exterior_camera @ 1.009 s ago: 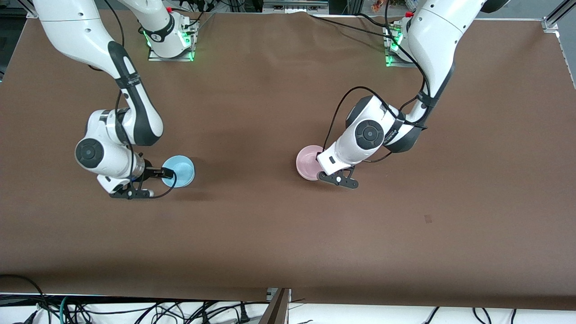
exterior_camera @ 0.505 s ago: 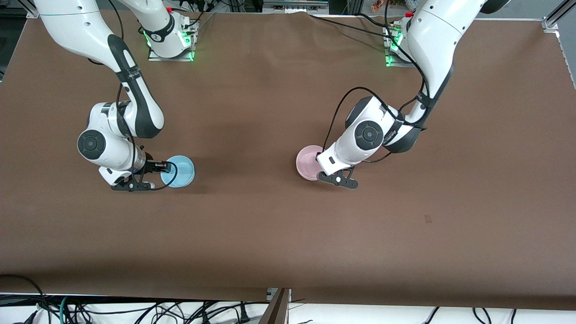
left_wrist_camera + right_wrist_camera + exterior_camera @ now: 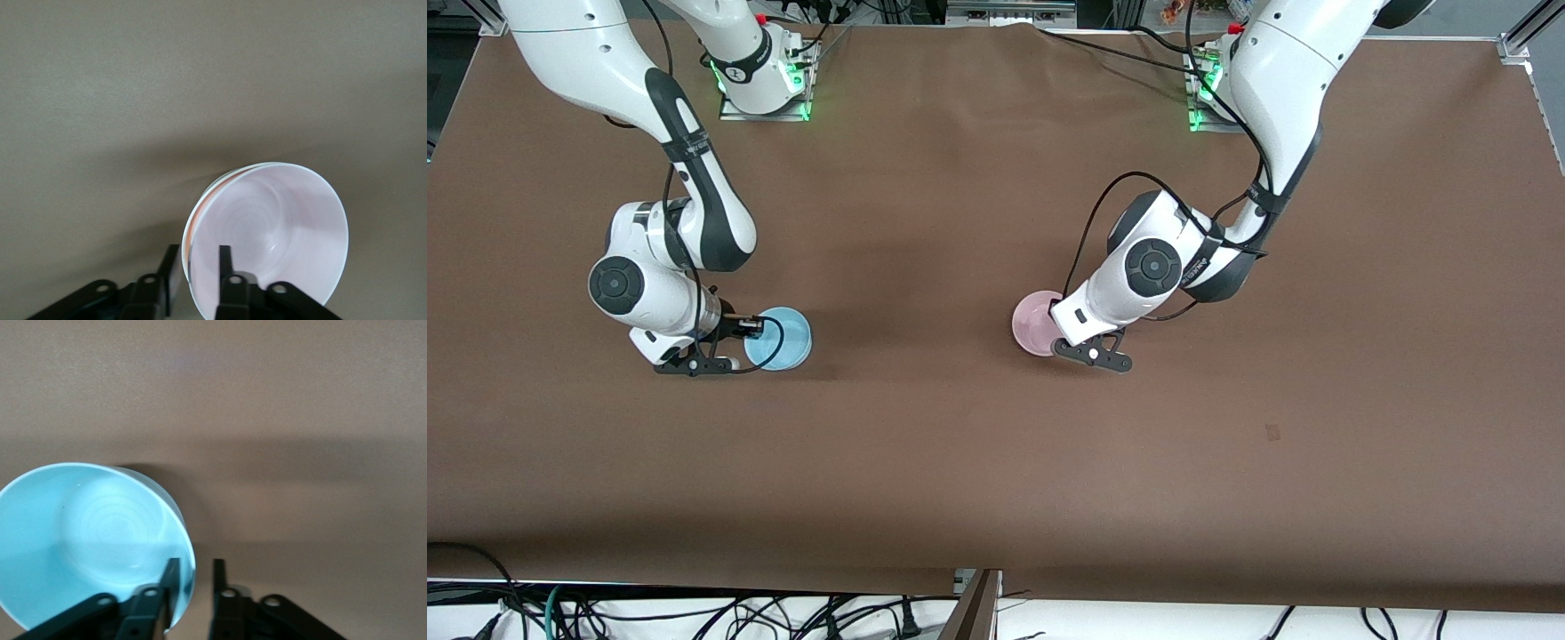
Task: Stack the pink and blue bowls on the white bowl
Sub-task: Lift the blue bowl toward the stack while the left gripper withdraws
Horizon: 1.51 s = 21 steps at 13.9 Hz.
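Pale pink smooth round plastic bowl (image 3: pixel 1036 322) upright near the middle of the brown desk (image 3: pixel 996 462), toward the left arm's end. Sky-blue smooth round plastic bowl (image 3: pixel 783 338) well apart from it, toward the right arm's end, about level with it. Wide bare desk around both, edges far off; only the arms' own cables nearby. Left gripper (image 3: pixel 199 257) low at the pink bowl, fingers apart, straddling its rim, one inside and one outside. Right gripper (image 3: pixel 195 570) likewise astride the blue bowl's rim, fingers apart, a gap showing at the outer finger.
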Each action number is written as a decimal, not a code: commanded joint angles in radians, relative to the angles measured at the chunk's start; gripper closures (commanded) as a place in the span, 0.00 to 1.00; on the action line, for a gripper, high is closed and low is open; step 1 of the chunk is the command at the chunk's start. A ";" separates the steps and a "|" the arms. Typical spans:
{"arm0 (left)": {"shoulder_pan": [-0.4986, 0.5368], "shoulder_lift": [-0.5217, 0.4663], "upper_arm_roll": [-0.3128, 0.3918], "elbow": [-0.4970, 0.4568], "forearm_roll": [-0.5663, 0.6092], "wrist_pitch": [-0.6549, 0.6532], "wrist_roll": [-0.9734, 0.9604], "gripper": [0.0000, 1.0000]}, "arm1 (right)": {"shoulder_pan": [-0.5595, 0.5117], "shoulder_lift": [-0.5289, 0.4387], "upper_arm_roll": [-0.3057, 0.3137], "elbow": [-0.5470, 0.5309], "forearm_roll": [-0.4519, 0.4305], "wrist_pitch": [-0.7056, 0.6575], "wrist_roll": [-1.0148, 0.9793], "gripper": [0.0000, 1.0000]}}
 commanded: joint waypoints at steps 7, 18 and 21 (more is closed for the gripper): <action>0.045 -0.183 0.012 0.020 -0.011 -0.225 -0.008 0.00 | -0.003 -0.022 -0.001 0.150 0.012 -0.215 0.094 1.00; 0.270 -0.443 0.021 0.043 0.171 -0.597 0.006 0.00 | 0.045 -0.016 0.121 0.430 0.149 -0.491 0.418 1.00; 0.318 -0.445 0.022 0.123 0.160 -0.658 0.009 0.00 | 0.121 0.023 0.178 0.488 0.190 -0.478 0.606 1.00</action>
